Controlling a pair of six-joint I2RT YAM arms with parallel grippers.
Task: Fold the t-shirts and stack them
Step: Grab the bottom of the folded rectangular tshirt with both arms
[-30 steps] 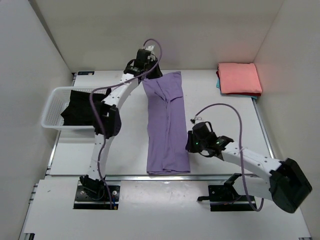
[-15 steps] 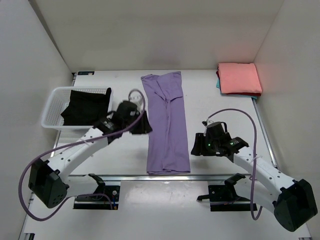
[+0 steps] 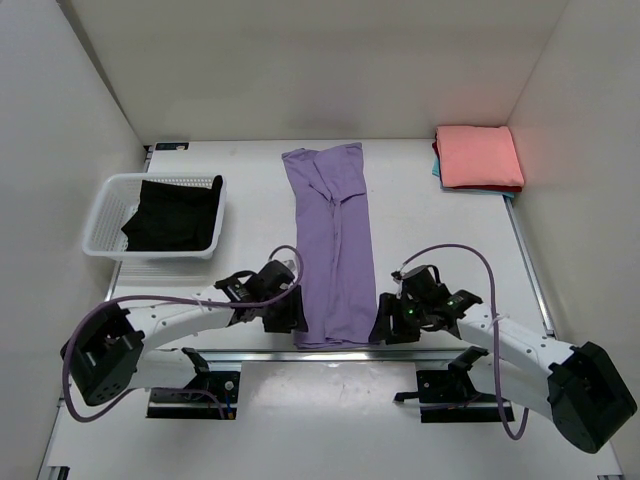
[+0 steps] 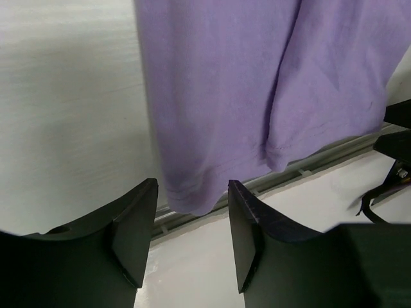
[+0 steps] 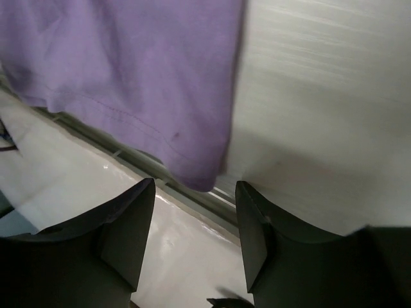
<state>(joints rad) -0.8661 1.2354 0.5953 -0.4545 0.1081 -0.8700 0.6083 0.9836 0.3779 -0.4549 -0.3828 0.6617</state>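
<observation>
Far to the left, a white basket (image 3: 100, 200) held the black t-shirt (image 3: 175, 215), well apart from both arms. At the near-left corner of the lilac t-shirt (image 3: 335, 250) we found the left gripper (image 3: 292, 315), jaws spread and empty. In its wrist view the hem corner lay just ahead of the gap, between the two tips. The lilac t-shirt lay mid-table (image 3: 440, 240) as a narrow strip, its long axis running from the near edge toward the far wall. At the near-right corner the right gripper (image 3: 385, 325) matched this — jaws apart, holding nothing, the corner just ahead of the gap. We judged each arm nearest its own corner, so a fold carrying the near hem toward the collar would need both to pinch together. At far right, the salmon-pink t-shirt (image 3: 480, 157) lay folded on a teal t-shirt (image 3: 438, 172) — well apart from either gripper.
</observation>
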